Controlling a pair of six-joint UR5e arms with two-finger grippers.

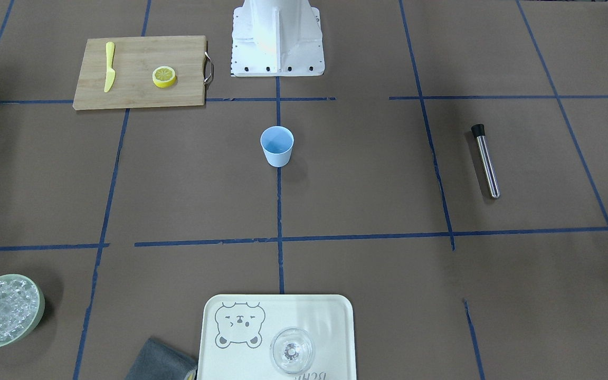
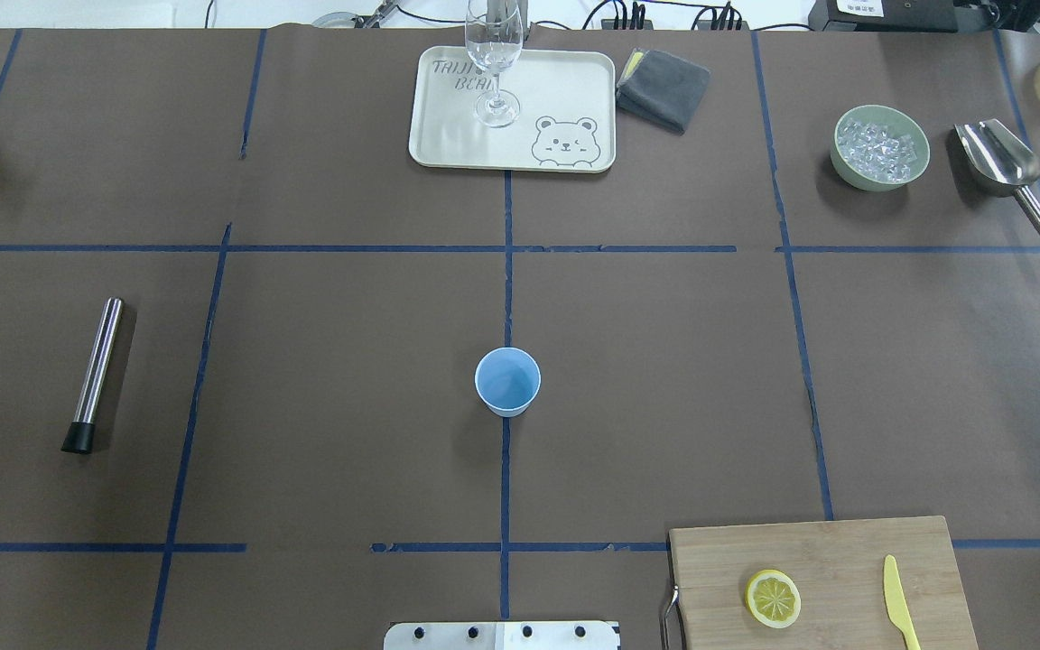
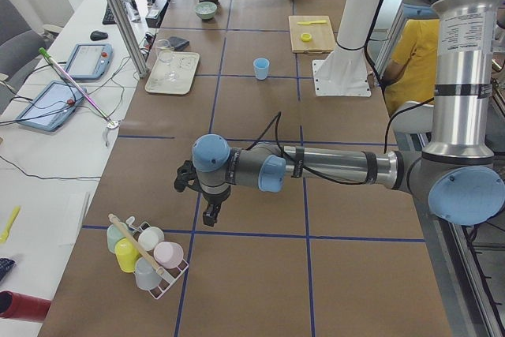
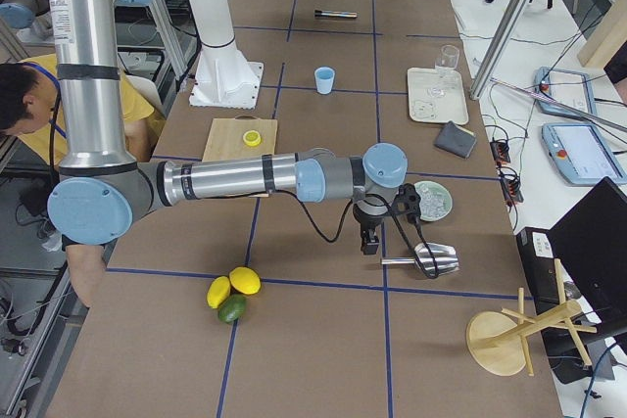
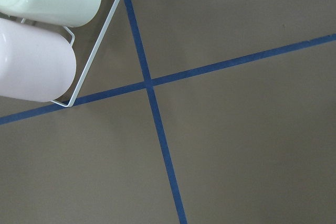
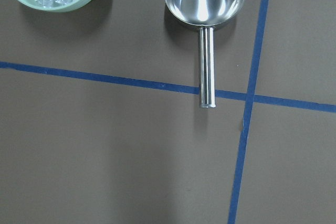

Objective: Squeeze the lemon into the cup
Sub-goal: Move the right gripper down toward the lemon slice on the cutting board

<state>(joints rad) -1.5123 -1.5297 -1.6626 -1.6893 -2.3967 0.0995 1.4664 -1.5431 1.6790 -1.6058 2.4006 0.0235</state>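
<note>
One lemon slice point(image 2: 773, 598) lies flat on a wooden cutting board point(image 2: 845, 551) at the near right of the overhead view; it also shows in the front view point(image 1: 164, 76). The light blue cup point(image 2: 507, 382) stands upright at the table's middle, also in the front view point(image 1: 277, 146). My left gripper point(image 3: 210, 214) shows only in the exterior left view, pointing down over the table far from the cup, next to a cup rack. My right gripper point(image 4: 369, 242) shows in the exterior right view and at the top edge of the exterior left view, over the table next to a steel scoop. I cannot tell whether either is open or shut.
A yellow knife point(image 2: 899, 605) lies on the board. A tray point(image 2: 448, 144) with a clear glass point(image 2: 493, 63), a grey cloth point(image 2: 663, 88), a green bowl of ice point(image 2: 878, 147) and a scoop point(image 2: 1003, 171) sit along the far side. A steel rod point(image 2: 96, 372) lies left. The robot base point(image 1: 277, 37) stands on the near side of the cup.
</note>
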